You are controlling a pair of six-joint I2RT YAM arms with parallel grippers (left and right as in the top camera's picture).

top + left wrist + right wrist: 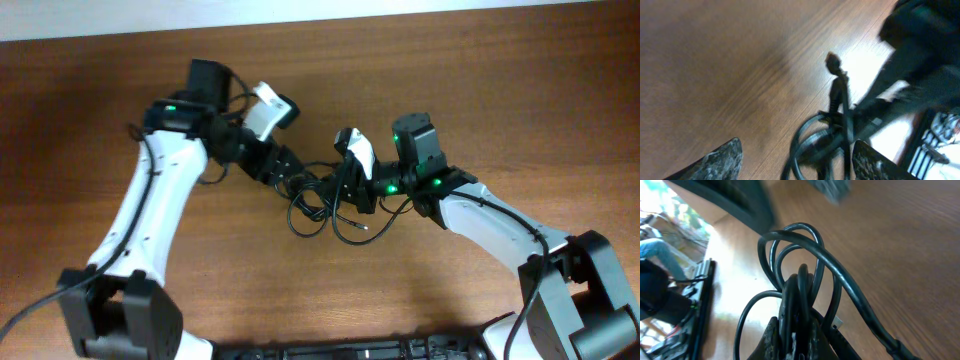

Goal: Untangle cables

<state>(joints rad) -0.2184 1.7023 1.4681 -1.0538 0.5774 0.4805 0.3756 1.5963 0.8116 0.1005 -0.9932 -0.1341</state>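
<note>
The cables (318, 203) are thin black cords bunched in a small tangle at the table's middle, between my two arms; one plug end (363, 228) sticks out to the lower right. My left gripper (285, 170) is at the tangle's upper left. In the left wrist view its fingers (797, 162) are spread wide, with cable loops (812, 142) between them. My right gripper (352, 190) is at the tangle's right side. In the right wrist view its fingers (792, 337) are shut on a bunch of cable strands (797, 287), and loops (790, 242) stand up above them.
The brown wooden table (480, 90) spreads all round the tangle. The arm bases (120, 315) (575, 295) stand at the front left and front right. A dark strip of equipment (350, 350) lies along the front edge.
</note>
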